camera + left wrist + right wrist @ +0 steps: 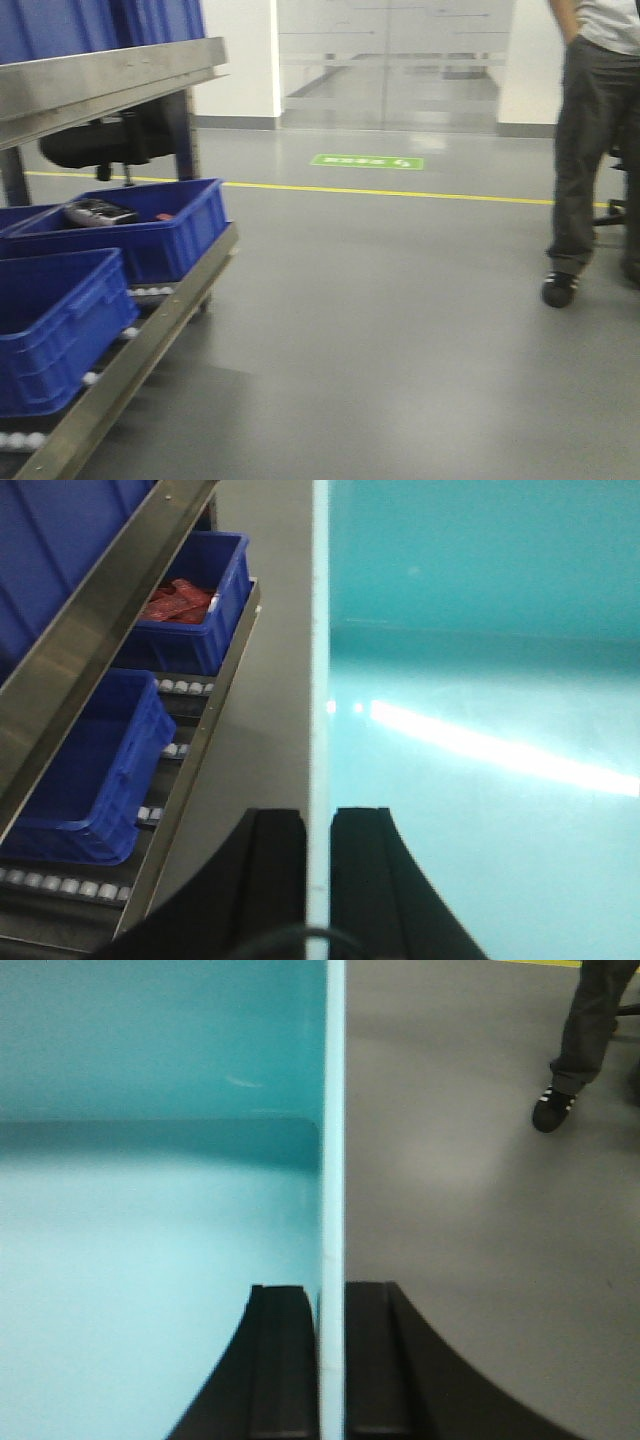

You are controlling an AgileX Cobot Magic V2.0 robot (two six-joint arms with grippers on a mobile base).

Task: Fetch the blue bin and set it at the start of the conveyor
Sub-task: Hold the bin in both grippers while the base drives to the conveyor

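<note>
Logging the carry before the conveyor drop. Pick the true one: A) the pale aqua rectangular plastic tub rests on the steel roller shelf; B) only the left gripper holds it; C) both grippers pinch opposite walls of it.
C: the left gripper and the right gripper each clamp a thin wall of the pale aqua tub.

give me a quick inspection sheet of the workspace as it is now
surface: grey floor; conveyor start not in view
job's things: blue bin, empty inside as far as visible, held by opposite side walls
clutter: dark blue bins on a roller rack; red packets in one
grippers: left gripper and right gripper each shut on a bin wall
cables: thin dark loop, possibly a cable
surroundings: person standing at right, yellow floor line, glass doors
</note>
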